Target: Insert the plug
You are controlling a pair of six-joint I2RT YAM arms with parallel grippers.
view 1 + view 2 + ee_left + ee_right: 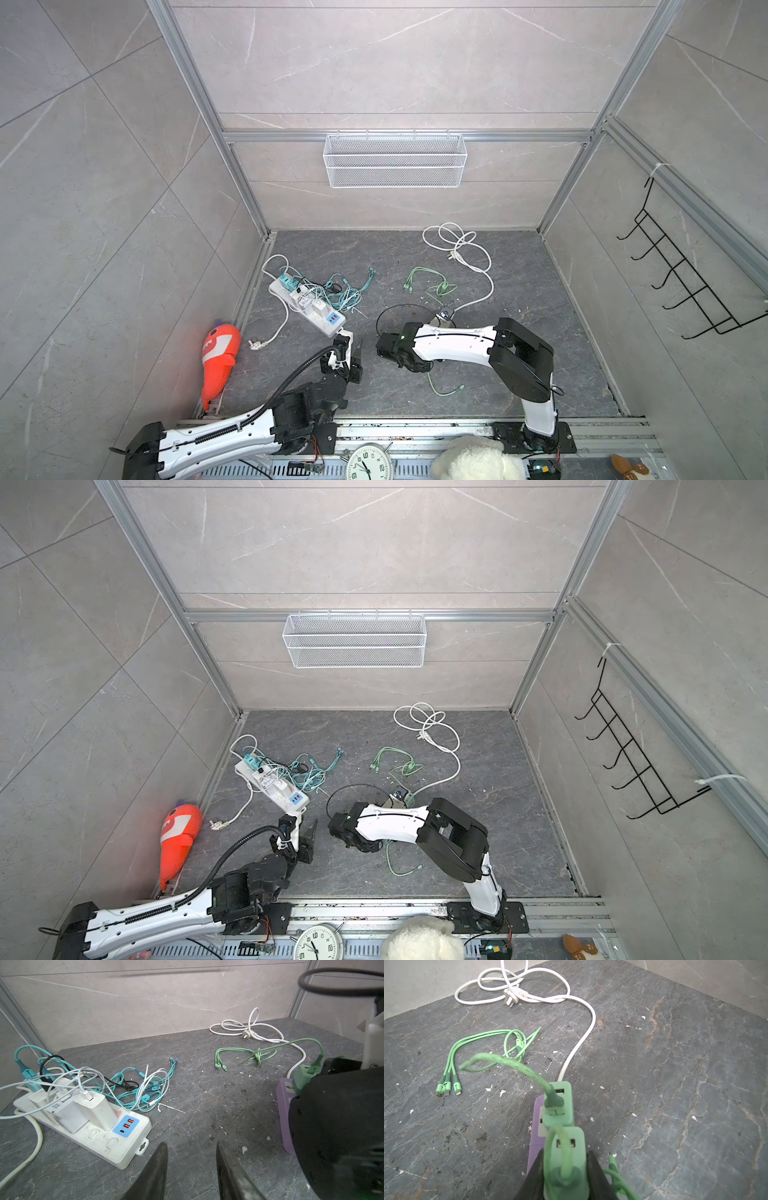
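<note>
Plug (569,1142), a green adapter with a green cable looped off its face, is clamped between the jaws of the right gripper (564,1159), directly over the purple strip (534,1142); whether its pins are seated cannot be told. Just beyond it, a second adapter (560,1105) is seated in the same strip with a cable plugged into it. A white cord (583,1039) is run from that strip to a loose coil. The left gripper (192,1144) is held parted and empty above the floor (207,1105), near the end of the white strip (99,1142). That strip is loaded with chargers (97,1109) and draped with teal cables (133,1088).
</note>
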